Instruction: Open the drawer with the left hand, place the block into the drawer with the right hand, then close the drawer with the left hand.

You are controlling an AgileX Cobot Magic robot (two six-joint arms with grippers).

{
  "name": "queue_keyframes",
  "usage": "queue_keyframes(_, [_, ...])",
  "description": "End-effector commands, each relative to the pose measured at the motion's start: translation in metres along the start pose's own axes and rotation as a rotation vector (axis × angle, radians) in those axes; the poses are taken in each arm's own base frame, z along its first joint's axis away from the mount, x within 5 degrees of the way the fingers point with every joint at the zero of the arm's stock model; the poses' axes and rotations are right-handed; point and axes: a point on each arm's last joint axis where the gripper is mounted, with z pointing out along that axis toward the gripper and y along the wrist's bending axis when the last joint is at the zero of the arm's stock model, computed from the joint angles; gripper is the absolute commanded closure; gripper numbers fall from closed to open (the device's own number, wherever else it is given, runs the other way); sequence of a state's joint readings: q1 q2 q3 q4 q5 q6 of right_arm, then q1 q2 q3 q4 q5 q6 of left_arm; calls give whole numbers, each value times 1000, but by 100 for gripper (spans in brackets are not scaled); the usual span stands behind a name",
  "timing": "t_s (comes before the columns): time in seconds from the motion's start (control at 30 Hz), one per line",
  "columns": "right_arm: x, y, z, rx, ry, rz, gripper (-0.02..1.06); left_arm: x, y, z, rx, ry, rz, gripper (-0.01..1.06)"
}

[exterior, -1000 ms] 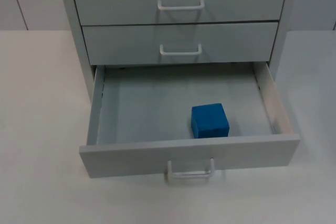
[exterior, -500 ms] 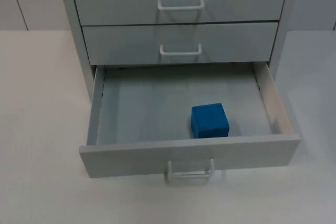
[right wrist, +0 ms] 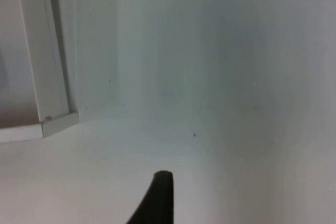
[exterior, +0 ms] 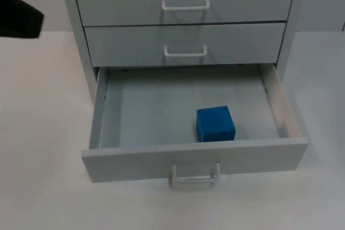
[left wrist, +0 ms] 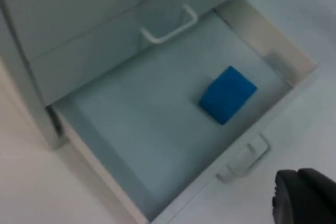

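The left arm has come into the top view at the picture's upper left, well apart from the drawer (exterior: pixel 188 133), which stands pulled out with the blue block (exterior: pixel 215 124) inside, near its front panel. Closing is the step in hand; the left gripper (left wrist: pixel 304 200) must reach the drawer handle (exterior: pixel 195 175) and push. The right gripper (right wrist: pixel 157 198) waits beside the cabinet (right wrist: pixel 37 56). The left gripper is shut; I cannot tell the right one's state.

left arm (exterior: pixel 19 20) high at the table's left edge, right arm waiting

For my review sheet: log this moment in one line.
drawer: open | block: inside | left arm: beside cabinet
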State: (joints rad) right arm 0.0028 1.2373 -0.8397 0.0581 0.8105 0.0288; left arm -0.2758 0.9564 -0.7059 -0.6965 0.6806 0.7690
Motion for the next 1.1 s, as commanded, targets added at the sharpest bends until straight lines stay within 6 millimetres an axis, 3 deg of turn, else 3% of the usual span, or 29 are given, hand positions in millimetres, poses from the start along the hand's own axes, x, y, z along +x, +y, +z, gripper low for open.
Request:
queue_keyframes(0.0, [1,-1,-2,4,-8,1,20,-2,-11,15,54,8,31,105])
queue_keyframes(0.23, [1,-1,-2,4,-6,1,20,0,-38,56,112,73,116,105])
queue_keyframes(0.33, [1,-1,-2,4,-6,1,20,12,-52,87,94,174,203,105])
queue_keyframes(0.53, [1,-1,-2,4,-6,1,20,36,-63,126,52,323,344,105])
queue_keyframes(0.73, [1,-1,-2,4,-10,1,20,56,-64,154,8,428,427,105])
queue_keyframes(1.07, [0,-1,-2,3,-16,1,20,70,-66,172,-77,482,566,105])
